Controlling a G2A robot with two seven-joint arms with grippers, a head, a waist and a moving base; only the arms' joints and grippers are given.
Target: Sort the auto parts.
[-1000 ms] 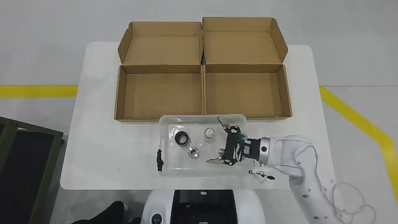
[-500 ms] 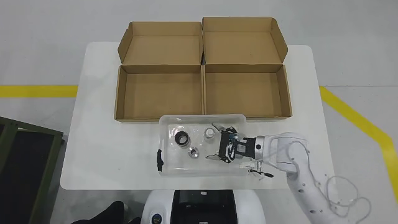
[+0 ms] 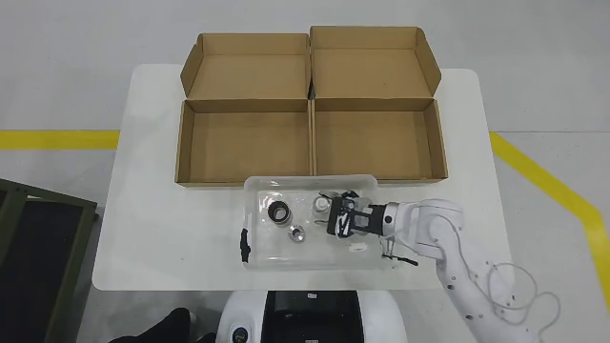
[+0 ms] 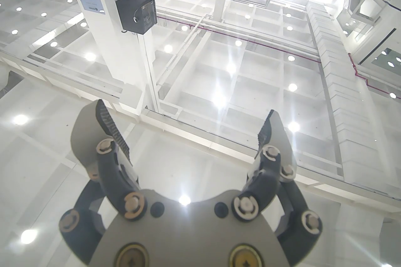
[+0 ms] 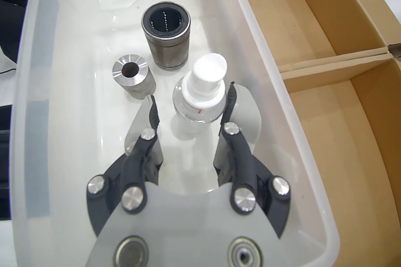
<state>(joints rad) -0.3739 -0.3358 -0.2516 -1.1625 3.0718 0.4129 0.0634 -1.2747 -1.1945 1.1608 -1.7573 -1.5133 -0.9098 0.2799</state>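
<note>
The white table carries two open brown cardboard boxes side by side at its far edge, both bare inside. Just in front of them sits the clear plastic bin that holds the parts.

The right gripper is lowered into this bin with its jaws spread around the small clear plastic bottle with a white cap. One finger looks to be against the bottle's shoulder, while the other stands apart from it, close to the short silver metal bushing with a centre bore. The left gripper is spread wide, grips nothing and points up at the ceiling.

The tall dark steel cylinder with a hollow core stands upright just beyond the bottle.

The step in hand seems to be picking the bottle. To do it well:

- Centre the jaws so both pads meet the bottle together; the uneven gap would likely push it sideways or tip it.
- Grip on the body below the cap, where the wall is widest, and squeeze gently, as thin plastic probably flexes.
- Keep the free finger off the bushing while closing.
- Lift straight up above the bin's rim before swinging towards a box.
</note>
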